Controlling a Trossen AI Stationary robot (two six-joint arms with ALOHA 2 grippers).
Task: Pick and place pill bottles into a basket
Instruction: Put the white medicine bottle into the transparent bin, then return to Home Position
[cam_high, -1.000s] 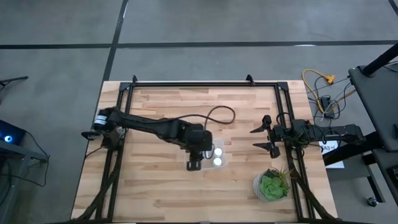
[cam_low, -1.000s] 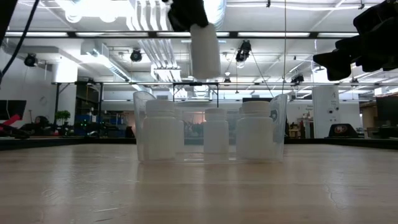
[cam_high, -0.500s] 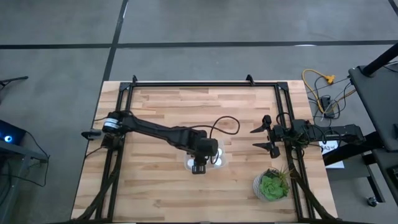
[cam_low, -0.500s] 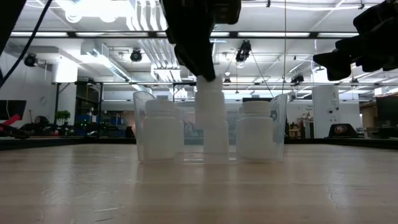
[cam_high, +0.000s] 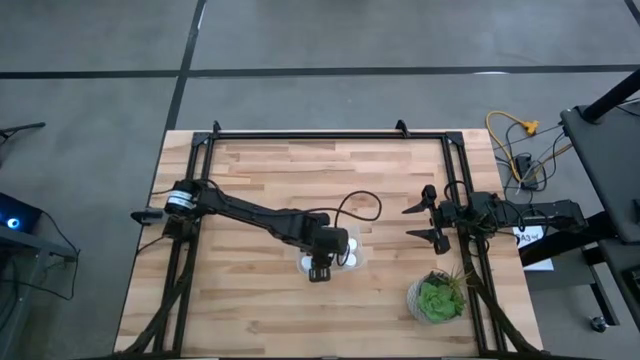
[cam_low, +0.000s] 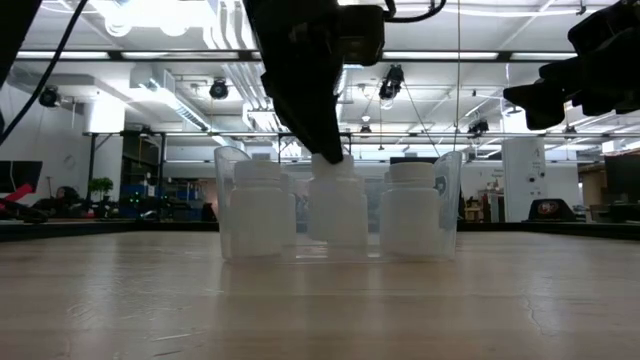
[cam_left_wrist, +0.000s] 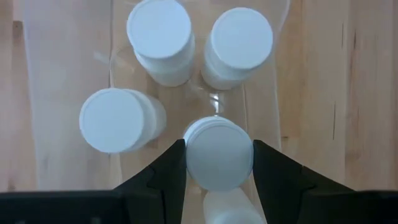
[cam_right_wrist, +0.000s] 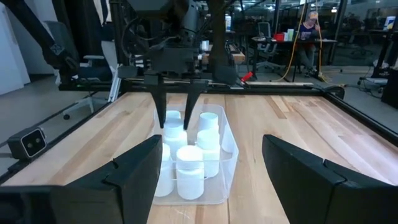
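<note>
The clear basket (cam_low: 226, 175) stands mid-table and also shows in the right wrist view (cam_right_wrist: 231, 148). Several white pill bottles stand upright in it, among them ones in the left wrist view (cam_left_wrist: 160, 29) (cam_left_wrist: 240, 37) (cam_left_wrist: 112, 120). My left gripper (cam_left_wrist: 219, 163) is over the basket, shut on another pill bottle (cam_low: 338, 208) that is down between the basket's walls. In the high view this gripper (cam_high: 320, 268) hides most of the basket. My right gripper (cam_high: 432, 214) is open and empty at the table's right edge. My left gripper pinches the bottle's round white cap (cam_left_wrist: 219, 154) between its two fingers, one on each side of the cap. The fingers (cam_right_wrist: 164, 107) come from above, pointing down. The bottle is upright inside the basket among the others; whether its base rests on the floor I cannot tell.
A green potted plant (cam_high: 435, 298) stands at the table's near right corner. A black frame (cam_high: 300, 135) runs along the table's far and side edges. Bare wood lies left of and in front of the basket.
My left gripper has gone down and a little toward the table's near edge with the bottle. The bottle, at first above the basket's rim, is now down inside the basket between the other bottles, still upright.
</note>
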